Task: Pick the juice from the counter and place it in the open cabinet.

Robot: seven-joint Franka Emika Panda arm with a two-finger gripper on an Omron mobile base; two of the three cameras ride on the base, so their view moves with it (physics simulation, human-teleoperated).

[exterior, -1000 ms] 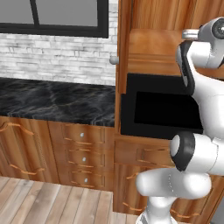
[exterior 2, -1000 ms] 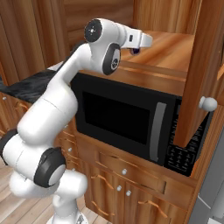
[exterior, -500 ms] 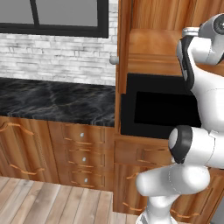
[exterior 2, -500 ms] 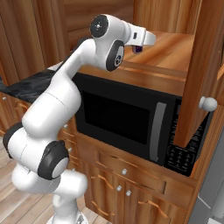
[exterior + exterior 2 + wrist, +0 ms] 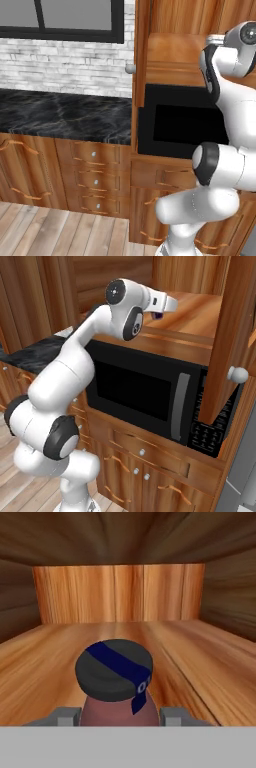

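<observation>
The juice [image 5: 114, 672], a reddish-brown bottle with a dark cap and a blue band, sits between my two fingertips [image 5: 64, 715] in the hand view. My gripper [image 5: 120, 717] is shut on it. Ahead lie the bare wood shelf and back wall of the open cabinet [image 5: 120, 594]. From the right base view, my gripper [image 5: 164, 310] reaches over the shelf of the open cabinet [image 5: 200, 313], and a dark purple bit of the juice [image 5: 159, 315] hangs under the hand. Whether the bottle touches the shelf is hidden. The task's counter is in view to the left.
The cabinet door [image 5: 225, 341] with its round silver knob [image 5: 237, 374] stands open on the right. A black microwave [image 5: 145, 391] sits under the shelf. A black marble slab [image 5: 60, 115] over knobbed drawers [image 5: 92, 175] lies to the left, below a brick wall.
The hand has moved a little deeper into the cabinet with the juice still held, and the upper arm has swung up with it.
</observation>
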